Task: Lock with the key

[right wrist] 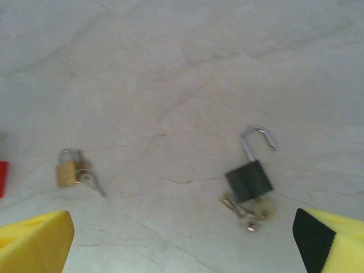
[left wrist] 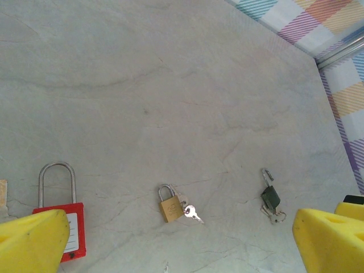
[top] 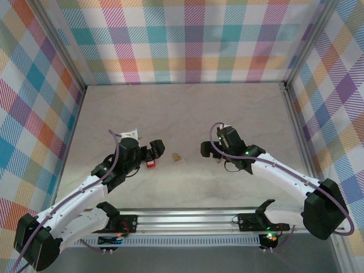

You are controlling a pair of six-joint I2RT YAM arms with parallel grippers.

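We find the red padlock [left wrist: 60,227] partly covered. A yellow pad [left wrist: 31,242] of the left gripper [left wrist: 182,242] hides the lower left of its body and cuts across its white label. Its long steel shackle points away from the arms, and its long axis runs straight up the left wrist picture.

The brass padlock [left wrist: 169,205] lies flat on the table [left wrist: 170,85], to the right of the red one and between the two arms. Its shackle points away and leans a little left. A small key [left wrist: 193,214] touches its lower right corner and points down and to the right. We cannot tell whether the key sits in the keyhole.

Well apart to the right lies the dark padlock [right wrist: 248,179]. Its shackle is swung open and points away from the arms, and a bunch of keys [right wrist: 247,215] touches the near end of its body. The right wrist picture is blurred, yet it shows that open hook large. From the left wrist the same lock is small, and from above the brass one is a pale speck.

The left gripper and the right gripper [right wrist: 181,239] hover over the table, jaws spread wide with nothing between them.
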